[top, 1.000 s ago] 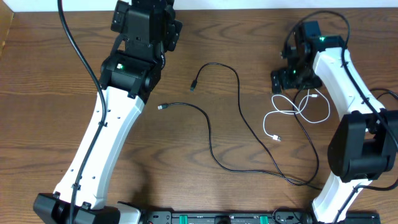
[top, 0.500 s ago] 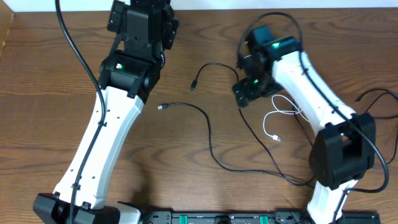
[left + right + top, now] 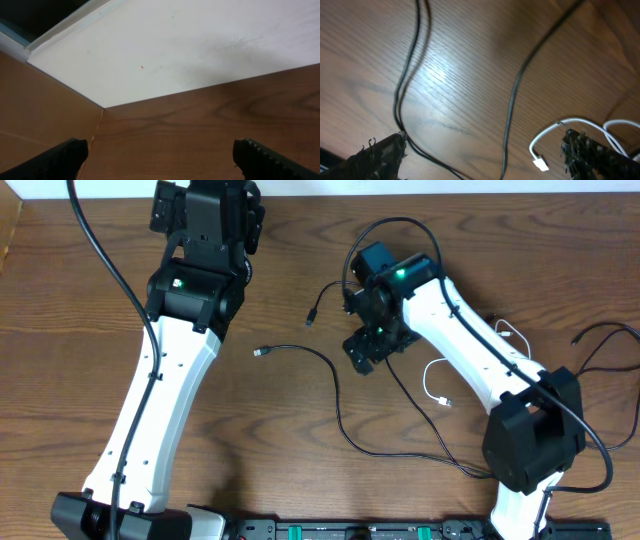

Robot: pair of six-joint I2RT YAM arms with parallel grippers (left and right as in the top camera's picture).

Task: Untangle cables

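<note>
Hovering spread above the black cables [image 3: 512, 100], the right pincer [image 3: 482, 160] has the white cable [image 3: 538, 161] beside it; the left pincer [image 3: 160, 157], spread, sits by the far edge of the bench [image 3: 60, 380].

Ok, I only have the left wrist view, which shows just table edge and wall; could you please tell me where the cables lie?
Observer: The black cables lie at mid-table, to the right of the left gripper, none under it.
Operator: Thank you. Where is the white one?
Observer: The white cable loops beside the right arm, its plug end apart from the black strands.
Operator: And the right gripper?
Observer: The right gripper hangs open over the black strands, holding nothing.
</note>
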